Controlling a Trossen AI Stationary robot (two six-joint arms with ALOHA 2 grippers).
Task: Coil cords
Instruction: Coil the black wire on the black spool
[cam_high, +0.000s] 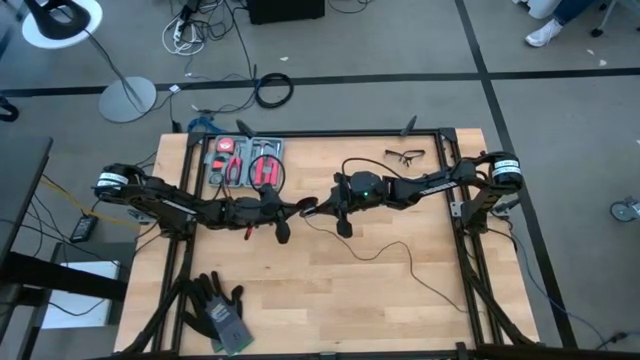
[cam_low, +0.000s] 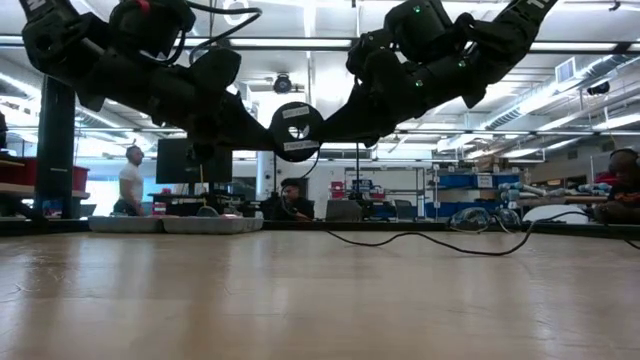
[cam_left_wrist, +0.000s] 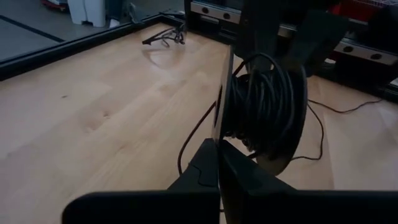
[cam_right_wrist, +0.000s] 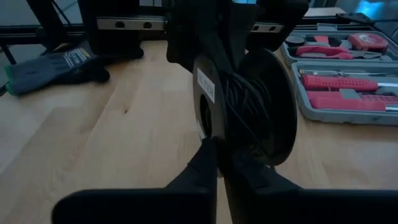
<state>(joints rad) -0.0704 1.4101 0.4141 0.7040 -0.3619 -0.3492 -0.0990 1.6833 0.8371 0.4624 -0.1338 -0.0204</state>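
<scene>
The two pincers meet above the middle of the desk (cam_high: 400, 300), held up in the air; between them is a round black spool (cam_low: 297, 131) with a white label, and part of the thin black cord (cam_left_wrist: 264, 106) is already wound on it. The left pincer (cam_left_wrist: 219, 149) is clenched on one flange of the spool, at its rim; the right pincer (cam_right_wrist: 219, 152) is clenched on the flange with the label (each wrist view shows its fingers pinching a disc edge). The spool stands on edge, so its axis lies about level, running from front to back. The free rest of the cord lies loose on the desk toward the right arm's side and its front; I judge the right arm is nearer to gather it. The cord's end I cannot find.
</scene>
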